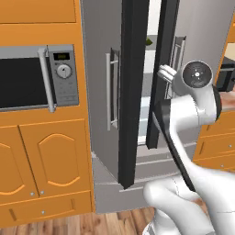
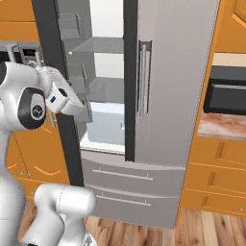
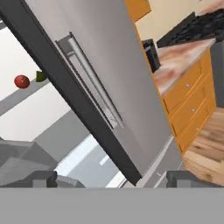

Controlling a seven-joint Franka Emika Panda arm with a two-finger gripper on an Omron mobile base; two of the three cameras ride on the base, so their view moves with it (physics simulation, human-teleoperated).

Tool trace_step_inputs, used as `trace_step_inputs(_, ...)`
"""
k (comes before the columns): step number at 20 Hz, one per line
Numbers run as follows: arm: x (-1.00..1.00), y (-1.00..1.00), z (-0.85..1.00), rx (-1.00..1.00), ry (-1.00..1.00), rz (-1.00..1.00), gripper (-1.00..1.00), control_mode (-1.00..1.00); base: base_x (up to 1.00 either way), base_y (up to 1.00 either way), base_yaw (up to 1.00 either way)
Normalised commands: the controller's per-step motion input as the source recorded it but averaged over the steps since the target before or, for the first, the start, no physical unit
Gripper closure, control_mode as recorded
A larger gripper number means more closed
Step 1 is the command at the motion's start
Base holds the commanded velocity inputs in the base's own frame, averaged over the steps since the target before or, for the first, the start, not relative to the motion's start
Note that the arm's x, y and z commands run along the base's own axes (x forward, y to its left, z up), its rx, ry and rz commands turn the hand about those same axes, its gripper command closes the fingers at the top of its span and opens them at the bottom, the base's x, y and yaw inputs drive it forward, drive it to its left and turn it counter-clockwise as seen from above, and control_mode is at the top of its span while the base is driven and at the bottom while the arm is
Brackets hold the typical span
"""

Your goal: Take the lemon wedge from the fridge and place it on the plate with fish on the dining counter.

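The fridge (image 2: 168, 81) stands with its left door (image 1: 103, 92) swung open and its right door shut. Inside, in the hand view, the lemon wedge (image 3: 40, 76) lies on a white shelf as a tiny greenish piece next to a small round red fruit (image 3: 22, 81). My gripper (image 3: 111, 178) is open, its two fingertips (image 3: 41, 178) far apart with nothing between them. It is at the fridge opening, well short of the wedge. My hand (image 2: 62, 98) hovers by the open door's dark edge. The plate, the fish and the dining counter are out of view.
The shut right door's slim handle (image 3: 94, 89) is well away from the gripper. Grey door bins (image 2: 77, 29) and lower drawers (image 2: 129, 187) belong to the fridge. A microwave (image 1: 36, 78) sits in orange cabinets on the left. A marbled worktop (image 2: 223, 126) with a black stove lies to the right.
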Motion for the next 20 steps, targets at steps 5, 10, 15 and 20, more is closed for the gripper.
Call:
trace_step_inputs(5,1.00,-0.22,-0.16,0.46,0.18,0.29,-1.00,-1.00,0.00,0.00,0.00)
trace_step_inputs(10,1.00,0.00,-0.14,0.21,0.08,0.27,-1.00,-1.00,0.00,0.00,0.00)
trace_step_inputs(15,0.71,-0.03,-0.33,0.19,0.00,0.22,-1.00,-1.00,0.00,0.00,0.00)
trace_step_inputs(20,1.00,0.03,-0.26,0.22,0.00,0.24,-1.00,-1.00,0.00,0.00,0.00)
